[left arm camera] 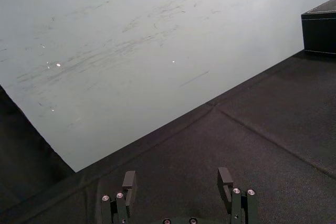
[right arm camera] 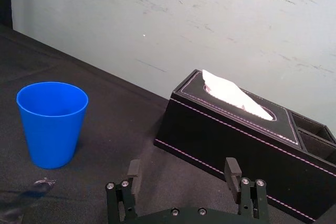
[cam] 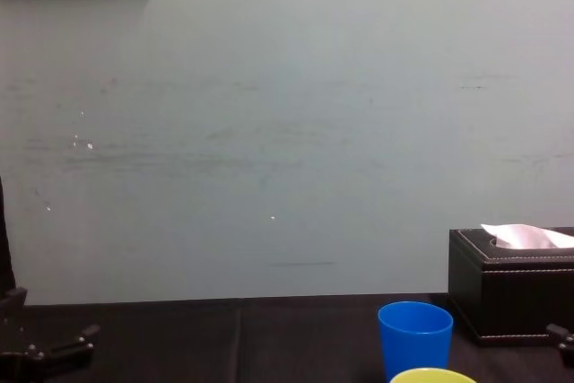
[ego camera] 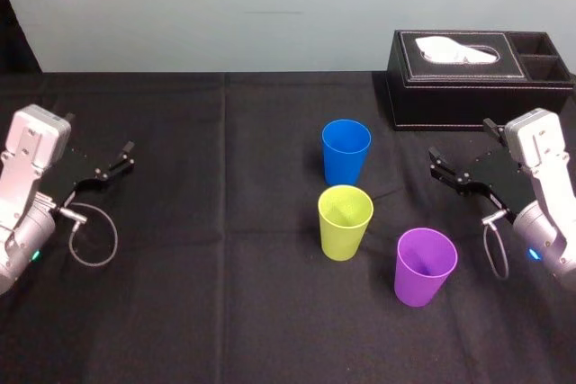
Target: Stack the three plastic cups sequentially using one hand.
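Blue cup (ego camera: 346,150), yellow-green cup (ego camera: 345,220) and purple cup (ego camera: 425,265) stand upright, apart. Left gripper (ego camera: 124,157) and right gripper (ego camera: 436,165) flank them, both released, empty.

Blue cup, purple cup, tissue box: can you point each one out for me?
blue cup (ego camera: 346,166), head view, outer front wall.
purple cup (ego camera: 419,290), head view, outer front wall.
tissue box (ego camera: 450,102), head view, front leather wall.

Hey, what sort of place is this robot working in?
Likely a robot test bench, not a home: a black-draped table against a bare pale wall, a blue cup, yellow-green cup and purple cup standing apart, the left gripper and right gripper open at the sides.
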Available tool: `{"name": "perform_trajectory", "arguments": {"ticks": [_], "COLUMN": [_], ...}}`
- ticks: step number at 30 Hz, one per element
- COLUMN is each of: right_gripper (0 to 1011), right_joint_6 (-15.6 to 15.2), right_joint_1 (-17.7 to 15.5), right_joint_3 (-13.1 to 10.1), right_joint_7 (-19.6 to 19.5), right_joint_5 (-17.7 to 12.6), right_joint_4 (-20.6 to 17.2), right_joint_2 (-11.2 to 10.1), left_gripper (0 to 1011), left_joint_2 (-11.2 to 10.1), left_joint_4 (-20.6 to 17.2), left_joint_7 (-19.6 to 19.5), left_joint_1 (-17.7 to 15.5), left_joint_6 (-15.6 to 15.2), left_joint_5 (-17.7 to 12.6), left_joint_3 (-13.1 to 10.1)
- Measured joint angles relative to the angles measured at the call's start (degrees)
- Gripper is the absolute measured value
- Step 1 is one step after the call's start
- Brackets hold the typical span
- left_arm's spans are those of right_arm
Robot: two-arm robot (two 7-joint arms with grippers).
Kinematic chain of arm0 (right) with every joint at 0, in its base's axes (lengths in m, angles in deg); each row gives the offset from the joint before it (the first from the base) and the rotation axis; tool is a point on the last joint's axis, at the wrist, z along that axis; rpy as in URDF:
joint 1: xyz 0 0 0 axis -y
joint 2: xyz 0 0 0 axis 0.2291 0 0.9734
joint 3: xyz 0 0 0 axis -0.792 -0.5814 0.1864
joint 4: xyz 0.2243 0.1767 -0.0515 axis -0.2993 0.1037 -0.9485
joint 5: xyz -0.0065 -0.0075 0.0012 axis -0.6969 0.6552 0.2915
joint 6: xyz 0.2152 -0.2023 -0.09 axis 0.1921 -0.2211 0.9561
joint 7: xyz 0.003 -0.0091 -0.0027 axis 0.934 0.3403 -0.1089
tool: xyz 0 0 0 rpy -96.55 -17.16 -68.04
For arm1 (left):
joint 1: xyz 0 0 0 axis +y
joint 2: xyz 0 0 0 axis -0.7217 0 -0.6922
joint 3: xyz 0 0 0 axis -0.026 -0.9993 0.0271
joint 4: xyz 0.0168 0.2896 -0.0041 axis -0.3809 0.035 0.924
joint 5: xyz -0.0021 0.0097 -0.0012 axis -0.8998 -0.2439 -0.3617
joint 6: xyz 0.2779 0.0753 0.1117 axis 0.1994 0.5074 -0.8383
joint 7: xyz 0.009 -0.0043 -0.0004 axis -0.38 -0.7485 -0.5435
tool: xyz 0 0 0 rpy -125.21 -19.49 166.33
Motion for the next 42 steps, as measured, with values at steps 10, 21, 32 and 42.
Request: {"name": "perform_trajectory", "arguments": {"ticks": [10, 21, 32, 42], "right_gripper": [1003, 1002, 1002, 1002], "right_joint_6": [0.0, 0.0, 0.0, 0.0], "right_joint_1": [0.0, 0.0, 0.0, 0.0], "right_joint_3": [0.0, 0.0, 0.0, 0.0], "right_joint_7": [0.0, 0.0, 0.0, 0.0], "right_joint_5": [0.0, 0.0, 0.0, 0.0], "right_joint_4": [0.0, 0.0, 0.0, 0.0], "right_joint_2": [0.0, 0.0, 0.0, 0.0], "left_gripper": [1011, 1011, 1011, 1012], "left_joint_2": [0.0, 0.0, 0.0, 0.0], "left_joint_4": [0.0, 0.0, 0.0, 0.0], "left_joint_7": [0.0, 0.0, 0.0, 0.0], "left_joint_1": [0.0, 0.0, 0.0, 0.0], "left_joint_6": [0.0, 0.0, 0.0, 0.0], "left_joint_5": [0.0, 0.0, 0.0, 0.0], "left_joint_3": [0.0, 0.0, 0.0, 0.0]}}
